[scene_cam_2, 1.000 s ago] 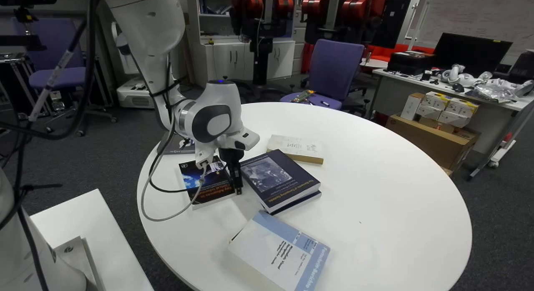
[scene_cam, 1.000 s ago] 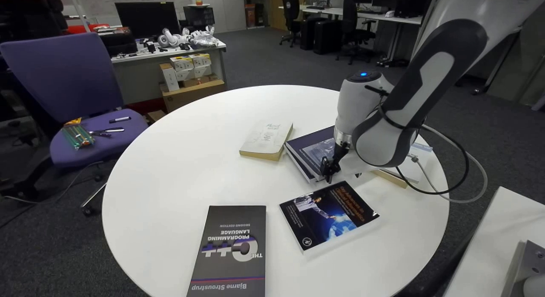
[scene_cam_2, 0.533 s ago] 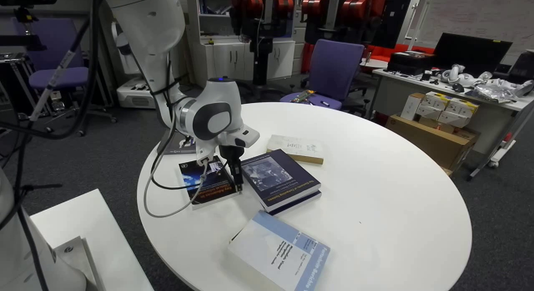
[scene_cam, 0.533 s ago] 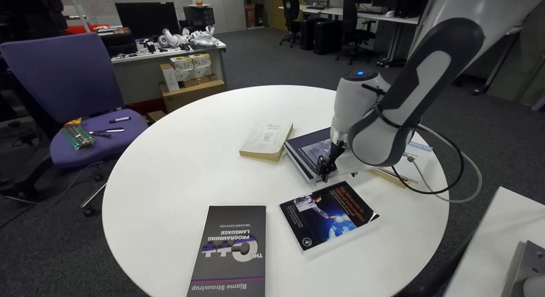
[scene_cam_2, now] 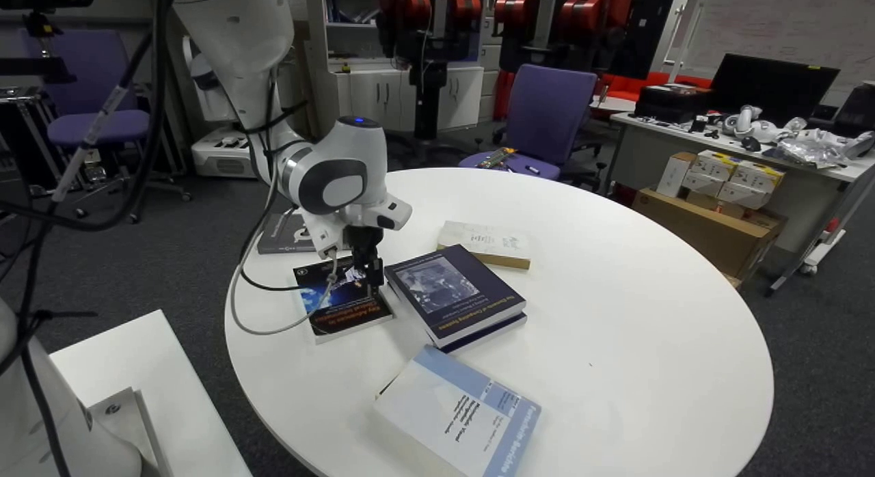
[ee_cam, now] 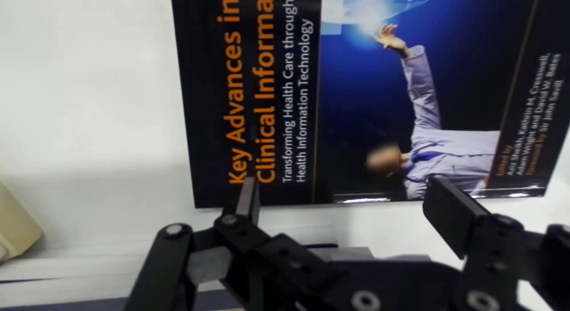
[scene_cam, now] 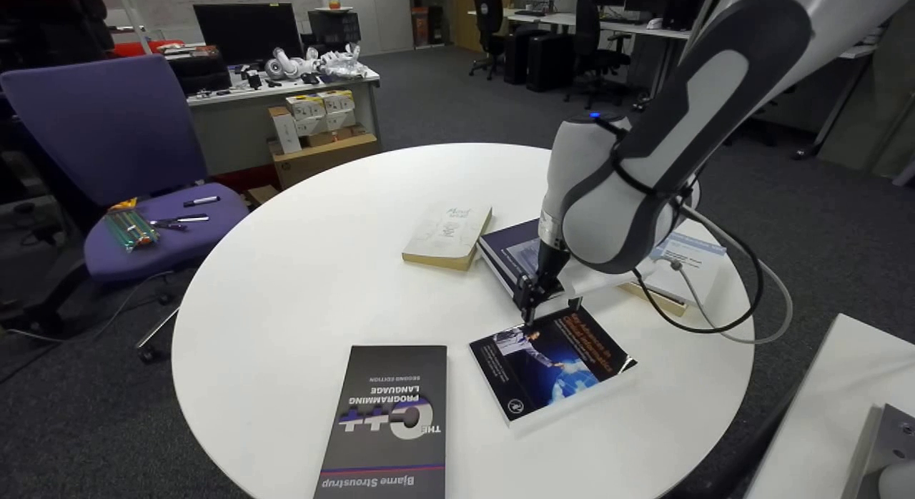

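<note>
Over the last half second, seen in an exterior view, the gripper has shifted nearer and leftward, and now hangs over the far edge of the book titled Key Advances in Clinical Informatics; the books have stayed put. Its fingers stand wide apart with nothing held between them, though I can't tell whether they touch the book. That one lies flat on the round white table, near and to the right, with a grey C++ book apart on its left. Beyond it sit two dark stacked books, partly hidden by the arm, a cream paperback to their left and a white-and-blue book to their right. Dark carpet spreads around; a purple chair stands left, and farther back a cluttered desk with boxes piled by it
</note>
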Controlling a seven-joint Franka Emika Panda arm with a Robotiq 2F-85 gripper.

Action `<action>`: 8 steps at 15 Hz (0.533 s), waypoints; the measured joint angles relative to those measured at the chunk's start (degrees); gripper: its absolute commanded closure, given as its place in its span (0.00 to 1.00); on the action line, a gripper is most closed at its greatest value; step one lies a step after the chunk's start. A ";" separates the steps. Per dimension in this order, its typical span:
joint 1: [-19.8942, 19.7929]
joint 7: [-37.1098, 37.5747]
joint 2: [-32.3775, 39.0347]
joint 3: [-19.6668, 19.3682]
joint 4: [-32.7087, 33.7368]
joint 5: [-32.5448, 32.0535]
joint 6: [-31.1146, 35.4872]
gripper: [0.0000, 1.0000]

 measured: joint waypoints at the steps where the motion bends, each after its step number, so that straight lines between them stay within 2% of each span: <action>1: -0.57 -1.36 -0.52 0.77 1.03 0.81 -2.04 0.00; 8: -1.81 -4.18 -0.09 0.98 13.12 1.54 -15.76 0.00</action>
